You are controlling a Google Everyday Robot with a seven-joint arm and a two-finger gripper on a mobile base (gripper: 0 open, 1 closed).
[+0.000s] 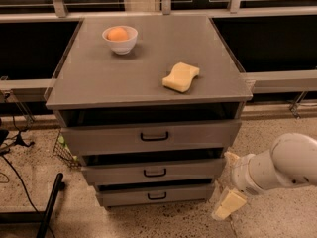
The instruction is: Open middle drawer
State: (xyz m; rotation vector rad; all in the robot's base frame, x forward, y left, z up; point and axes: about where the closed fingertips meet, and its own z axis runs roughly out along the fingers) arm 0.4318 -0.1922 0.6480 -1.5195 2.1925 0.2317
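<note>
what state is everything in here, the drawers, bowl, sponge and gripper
top drawer, looks shut
middle drawer, looks shut, handle untouched
bottom drawer, looks shut
bowl, upright on the cabinet top, holding an orange
sponge, lying flat on the cabinet top
gripper, open, empty, low at the cabinet's right, not on any handle

Dim warm overhead light; dark shadow beneath counter (148, 73) overhang; end effector (225, 185) near right, low, fingers apart, pale-lit.
</note>
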